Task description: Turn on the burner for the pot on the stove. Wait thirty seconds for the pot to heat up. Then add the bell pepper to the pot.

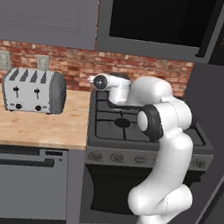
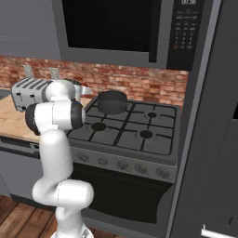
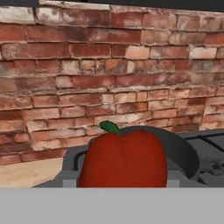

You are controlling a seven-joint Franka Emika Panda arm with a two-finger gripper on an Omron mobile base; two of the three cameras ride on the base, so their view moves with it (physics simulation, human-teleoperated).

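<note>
Worktop [image 1: 31, 123] of pale wood carries a silver four-slot toaster [image 1: 33, 91] at the far left of the left base view, under a red brick wall [image 1: 75, 61]. Right of it stands the stove [image 2: 125, 139], its row of knobs [image 2: 123, 163] along the front. The pot [image 2: 112, 102] sits on the rear left burner, while the front left burner [image 2: 98, 126] lies bare. In the hand view the bell pepper [image 3: 123, 161] is clenched in the end effector [image 3: 120, 183], its green stem up, held close in front of the pot's rim [image 3: 175, 144]. A black microwave [image 2: 116, 28] hangs above the range.
</note>
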